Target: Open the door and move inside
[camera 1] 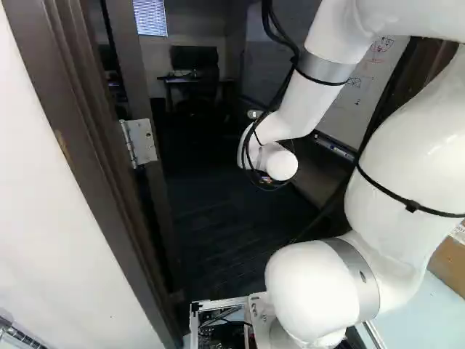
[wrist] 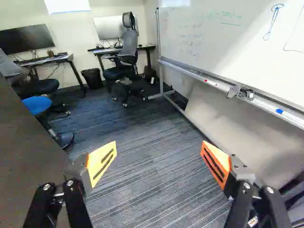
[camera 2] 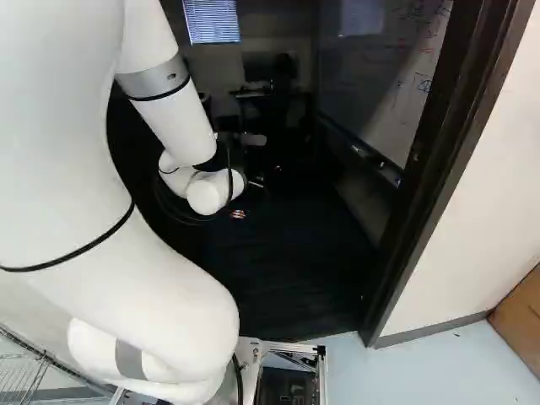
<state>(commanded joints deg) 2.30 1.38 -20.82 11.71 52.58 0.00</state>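
Note:
The gripper is mostly hidden in the dark beyond the arm's wrist in the right base view, a little orange showing. In the wrist view the gripper stands open, its two fingers wide apart with only carpet seen between them. The door is a dark panel beside one finger there, not touched by it. At the left of the left base view, the door's edge stands swung open beside a metal hinge. The doorway's frame rises right of the opening in the right base view.
Carpet stretches ahead inside the room. A whiteboard on a stand lines the side opposite the door. Farther in are an office chair, desks, a bin and a blue stool. White wall flanks the frame.

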